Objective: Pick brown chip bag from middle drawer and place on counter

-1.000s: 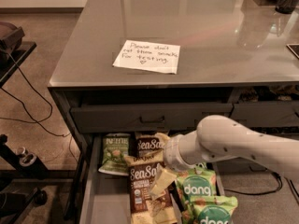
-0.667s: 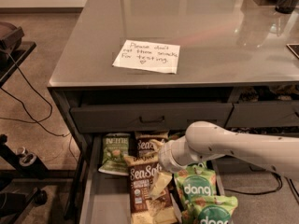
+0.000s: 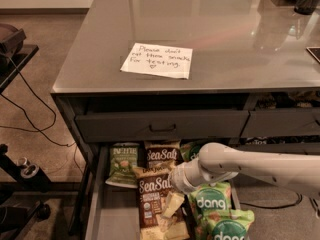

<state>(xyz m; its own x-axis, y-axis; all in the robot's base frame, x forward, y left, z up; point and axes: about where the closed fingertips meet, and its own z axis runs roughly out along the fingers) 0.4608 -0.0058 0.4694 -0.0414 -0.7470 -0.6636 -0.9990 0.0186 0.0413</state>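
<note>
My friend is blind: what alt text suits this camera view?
A white robot arm extends into an open drawer of snack bags, its end effector at a brown bag. Above, a grey counter bears a handwritten note.

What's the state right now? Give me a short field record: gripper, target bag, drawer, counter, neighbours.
gripper: down inside the middle drawer, over the lower part of the brown chip bag; arm enters from picture right
brown chip bag: in the drawer, label facing up
middle drawer: pulled open
counter: bears a paper note near its front edge
neighbours: second SeaSalt bag behind; dang bags at picture right; pale green bag at picture left
</note>
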